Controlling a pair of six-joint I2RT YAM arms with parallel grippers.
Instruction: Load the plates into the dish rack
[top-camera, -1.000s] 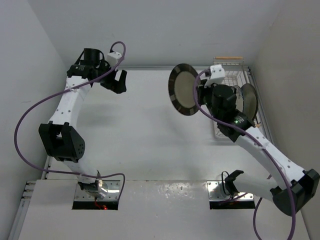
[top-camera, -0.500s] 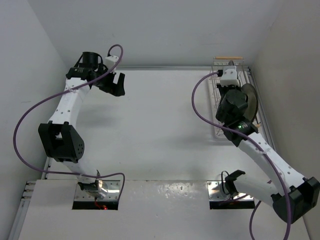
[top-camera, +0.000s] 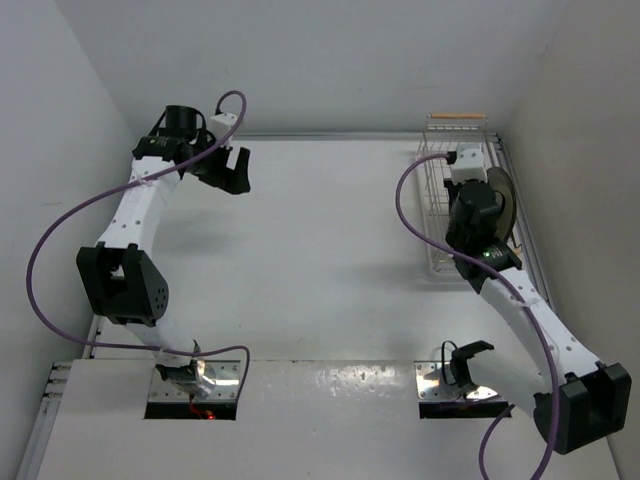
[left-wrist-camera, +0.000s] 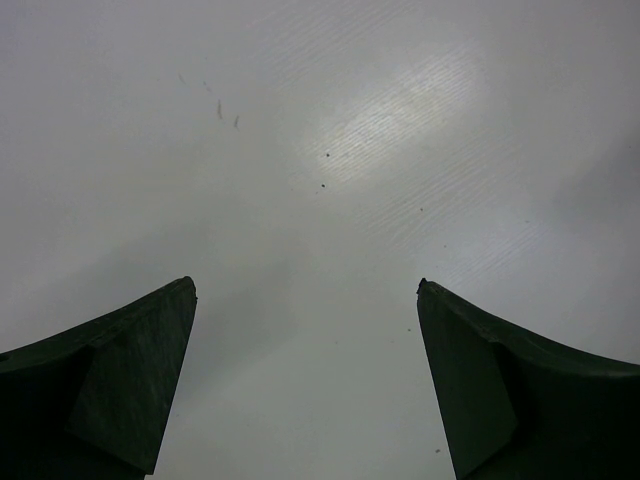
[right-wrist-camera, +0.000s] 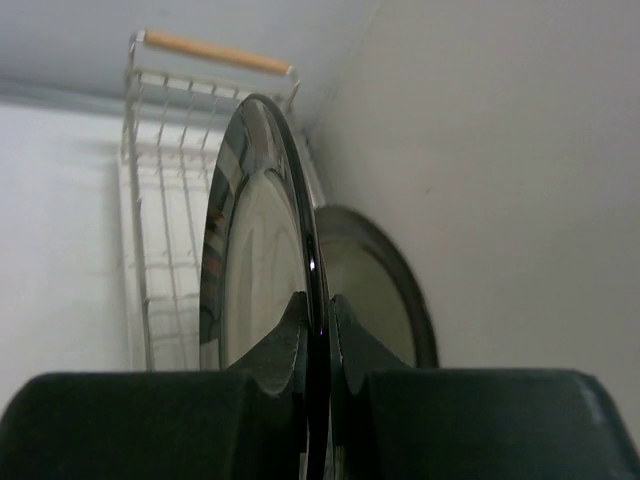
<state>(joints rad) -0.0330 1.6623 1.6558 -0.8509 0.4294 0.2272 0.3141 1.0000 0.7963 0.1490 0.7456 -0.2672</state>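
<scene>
Over the dish rack (top-camera: 436, 205), at the table's far right corner, the striped-rim plate (right-wrist-camera: 255, 250) is held upright on edge. Its rim is pinched between the fingers (right-wrist-camera: 285, 335) of the right gripper (right-wrist-camera: 318, 312), which are clamped tight on it. From the wrist the plate is seen nearly edge-on, glossy dark rim toward the lens. The rack's white wires are seen to its left and the far wooden handle (right-wrist-camera: 215, 52) above. Whether the plate is seated between the wires cannot be told. Just beside it on the right a grey-rimmed plate (right-wrist-camera: 385, 290) is stood on edge; contact between the two cannot be judged. From above, the held plate is hidden under the right wrist (top-camera: 475, 205), and only the grey-rimmed plate is seen past it, on the rack's right side.

Change noted: one second earlier the striped-rim plate is held out over the open table (top-camera: 320, 250), left of the rack, its face turned up toward the overhead camera. Half a second earlier the wrist is already swung across to the rack. Now it is set a little farther right. The grey-rimmed plate is unmoved throughout.

At the far left of the table, the left gripper (left-wrist-camera: 305, 290) is hung over bare surface, fingers spread wide with nothing between them. Its pose is hardly altered over the second.
</scene>
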